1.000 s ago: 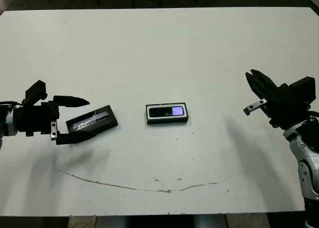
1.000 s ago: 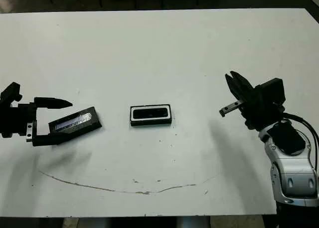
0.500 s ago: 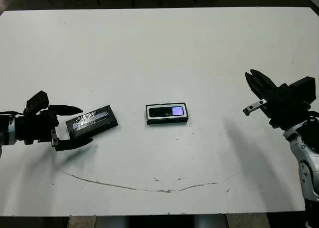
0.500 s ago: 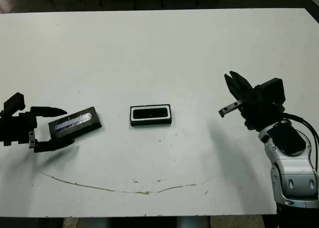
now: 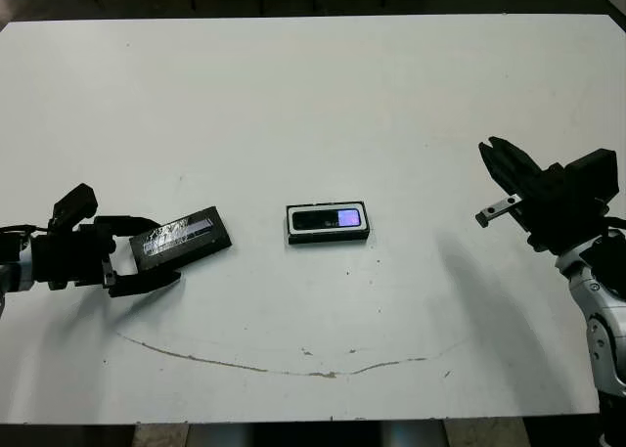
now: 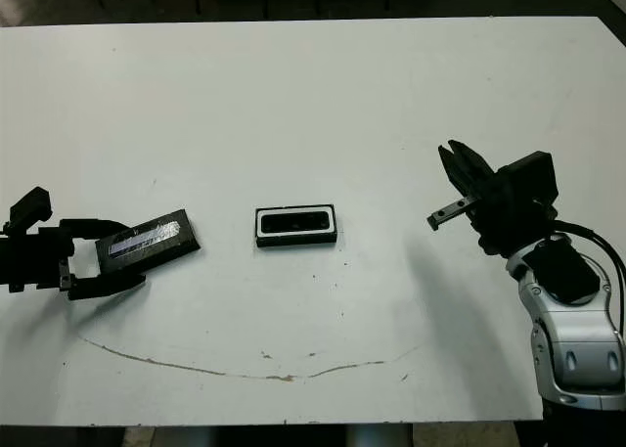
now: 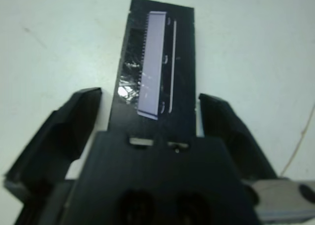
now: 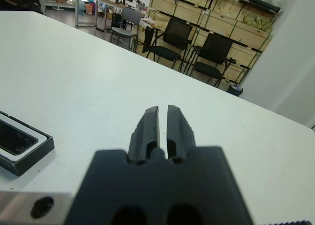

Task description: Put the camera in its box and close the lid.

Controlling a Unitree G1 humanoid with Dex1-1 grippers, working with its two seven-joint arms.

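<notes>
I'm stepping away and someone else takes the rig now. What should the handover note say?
Left end effector: open, fingers either side of the lid's near end, not clamped.
Right end effector: shut, empty, raised at the table's right side.
Camera already lies in the box at mid-table.
Left to do: grip the lid, carry it to the box, close it.

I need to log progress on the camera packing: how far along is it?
Done: the camera already lies in the box at mid-table. In hand: the left tool is open, with the lid's near end between its fingers, not yet clamped; the lid lies on the table, apart from the box. The right tool hangs shut, off to the side. Left: grasp the lid, carry it over and close the box.
</notes>
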